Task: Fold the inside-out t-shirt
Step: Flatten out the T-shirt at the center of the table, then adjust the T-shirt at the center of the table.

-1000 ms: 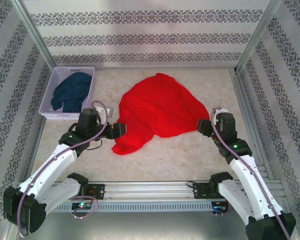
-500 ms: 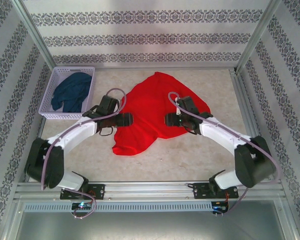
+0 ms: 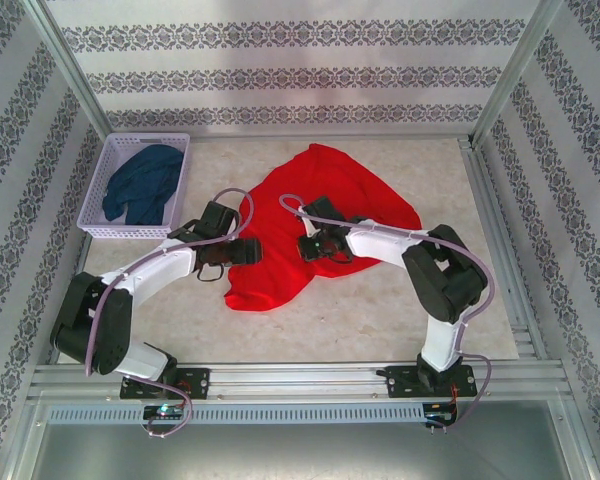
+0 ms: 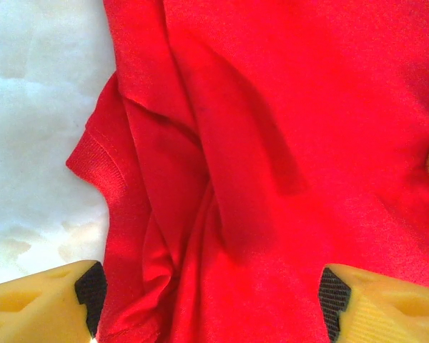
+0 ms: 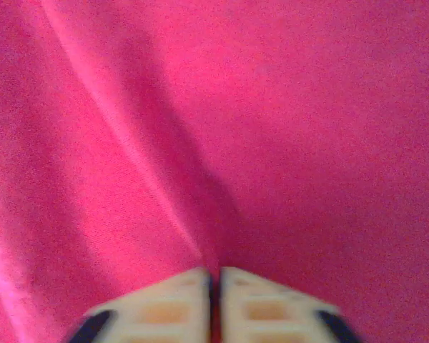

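Right hand [image 3: 307,247] now farther left, closed on inside-out t-shirt [image 3: 280,210] middle

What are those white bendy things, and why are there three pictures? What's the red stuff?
Those white bendy things are two robot arms, a left arm and a right arm, bolted to the near edge of a table. One picture is taken from above and behind them. The other two come from small cameras on the arms' wrists, so they look very close up. The red stuff is a t-shirt, lying crumpled on the table. At the back left stands a white basket with a dark blue piece of clothing in it. Each arm ends in two fingers. The left arm's fingers are spread wide open over the shirt's edge. The right arm's fingers are squeezed shut at the shirt; I cannot tell whether they have pinched any cloth.
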{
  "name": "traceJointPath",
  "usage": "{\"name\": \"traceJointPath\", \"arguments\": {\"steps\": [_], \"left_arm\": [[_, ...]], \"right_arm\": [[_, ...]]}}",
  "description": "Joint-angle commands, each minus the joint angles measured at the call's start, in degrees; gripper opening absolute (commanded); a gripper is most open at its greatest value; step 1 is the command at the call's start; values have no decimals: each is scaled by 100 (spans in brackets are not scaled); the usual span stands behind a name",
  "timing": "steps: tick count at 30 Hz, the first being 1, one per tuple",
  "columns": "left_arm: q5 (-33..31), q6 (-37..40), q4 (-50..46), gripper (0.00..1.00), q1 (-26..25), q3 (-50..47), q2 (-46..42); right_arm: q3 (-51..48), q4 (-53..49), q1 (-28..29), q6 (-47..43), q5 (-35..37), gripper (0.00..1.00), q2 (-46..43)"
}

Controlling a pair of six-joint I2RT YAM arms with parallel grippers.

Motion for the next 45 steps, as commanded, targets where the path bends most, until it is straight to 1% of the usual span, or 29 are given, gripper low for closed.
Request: {"name": "traceJointPath", "arguments": {"steps": [1, 5, 8, 9, 10, 12, 13, 16, 17, 19, 22, 25, 28, 30, 31, 33, 35, 38, 39, 42, 45], "left_arm": [[21, -57, -95, 78, 37, 3, -259], [-58, -41, -138, 78, 37, -81, -437], [133, -45, -34, 78, 29, -65, -322], [182, -40, -15, 78, 19, -47, -279], [221, -13, 9, 78, -10, -2, -191], [287, 72, -11, 78, -73, 114, -29], [305, 123, -35, 79, -106, 181, 58], [246, 280, -150, 80, -170, 401, 360], [252, 301, -149, 80, -164, 433, 446], [196, 259, -134, 79, -164, 451, 542], [-37, 47, -34, 79, -141, 232, 373], [-226, -102, -45, 79, 20, -101, -3], [-277, -188, -65, 79, 257, -434, -389], [-270, -209, -71, 79, 356, -581, -590], [-249, -202, -101, 79, 377, -604, -635], [-61, -200, -71, 79, 375, -636, -658], [445, -262, 238, 79, 351, -731, -620], [1098, -390, 811, 79, 138, -749, -473], [1175, -395, 916, 79, 52, -699, -397], [1093, -353, 945, 76, -119, -436, 14], [1167, -301, 927, 68, -131, -199, 466]], "right_arm": [[-507, -192, -221, -105, 303, 0, -1039], [-1894, -702, -388, 276, 590, 0, -2865], [-2709, -1025, -616, 844, 750, 0, -3942], [-2886, -1035, -658, 970, 780, 7, -4187], [-3028, -1021, -681, 1067, 853, 16, -4407], [-2979, -1063, -685, 1023, 943, 32, -4591], [-2823, -1055, -670, 899, 940, 38, -4589], [-2335, -562, -439, 401, 842, 51, -4234], [-2156, -318, -336, 249, 728, 56, -3966], [-1734, 37, -155, -35, 428, 61, -3303], [-996, 429, 136, -423, 149, 67, -2150], [-318, 833, 314, -562, -97, 69, -1196], [395, 840, 403, -676, -220, 71, -272], [771, 761, 418, -730, -214, 71, 188], [935, 705, 422, -741, -181, 68, 410], [1170, 581, 402, -758, 26, 48, 652], [1263, 493, 336, -746, 216, 27, 633], [1046, 521, 186, -653, 189, 5, 180], [933, 551, 130, -585, 119, 0, 20], [536, 652, -68, -282, -234, 0, -473], [159, 752, -196, -56, -393, 0, -865]]}}
